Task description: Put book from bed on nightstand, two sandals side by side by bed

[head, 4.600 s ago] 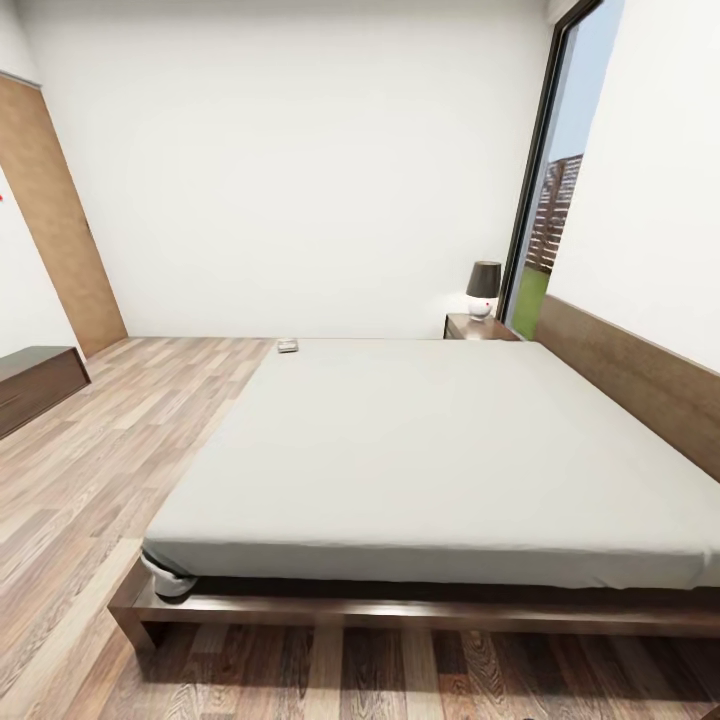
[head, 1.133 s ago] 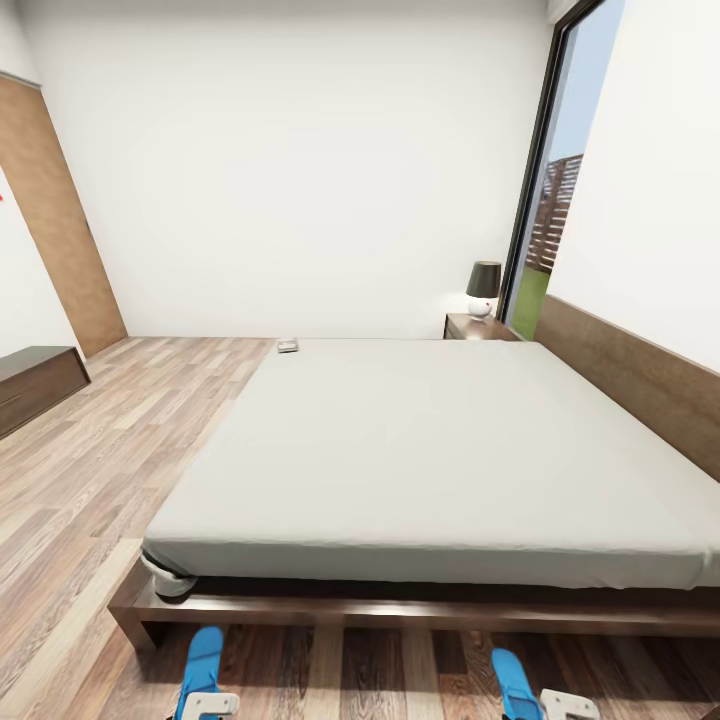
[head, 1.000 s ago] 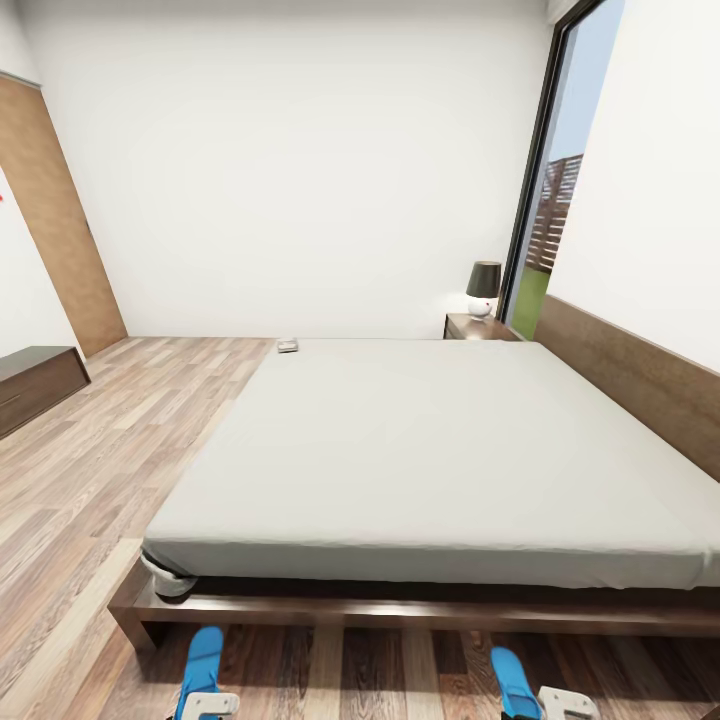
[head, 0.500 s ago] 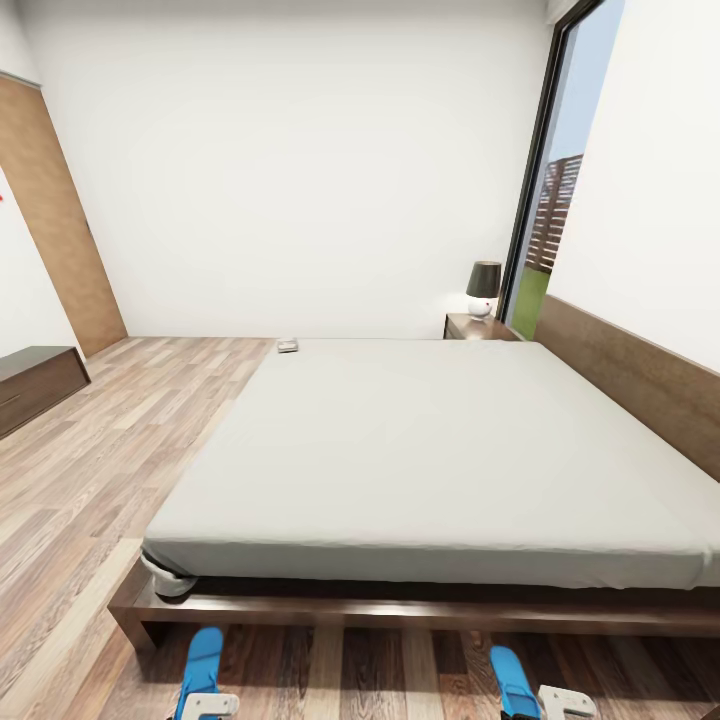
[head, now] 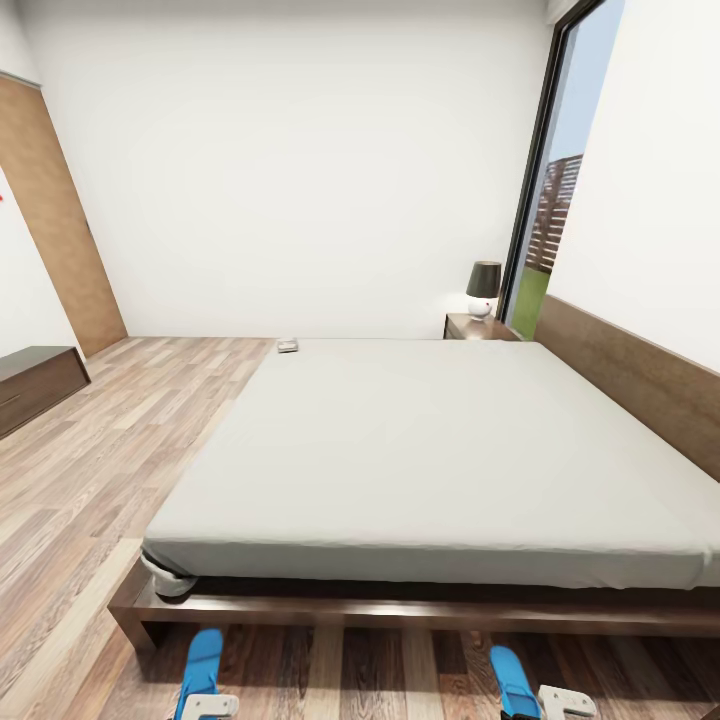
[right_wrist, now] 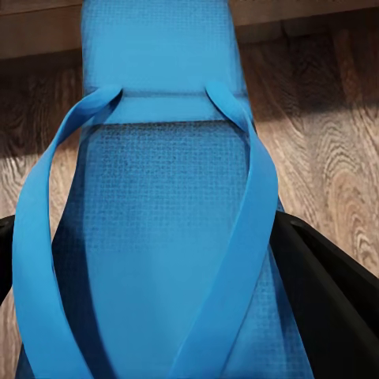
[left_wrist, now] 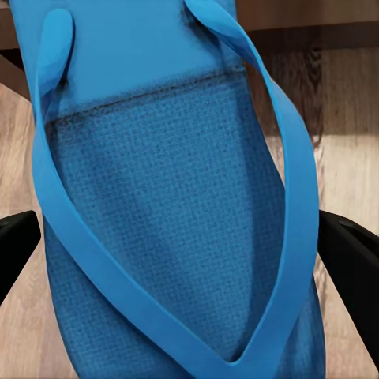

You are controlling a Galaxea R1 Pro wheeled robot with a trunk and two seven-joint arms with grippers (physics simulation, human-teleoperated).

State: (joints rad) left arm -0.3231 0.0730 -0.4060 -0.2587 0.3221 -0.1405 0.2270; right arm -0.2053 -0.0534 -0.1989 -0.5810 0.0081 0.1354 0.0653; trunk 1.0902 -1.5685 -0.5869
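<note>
My left claw [head: 208, 706] grips one blue sandal [head: 203, 661] at the bottom left of the head view, its fingers [left_wrist: 17, 245] pressed to both long edges of the sole. My right claw [head: 565, 702] clamps the other sandal [head: 513, 680] the same way at the bottom right. Both sandals point toward the bed [head: 440, 440], just short of its dark frame edge, well apart from each other, with bare plank floor [head: 100, 450] between them. The book [head: 288, 346] lies at the mattress's far left corner, in the upper middle of the frame. The nightstand [head: 478, 327] stands beyond the bed's far right corner, a lamp [head: 484, 288] on it. Open floor runs along the bed's left side.
</note>
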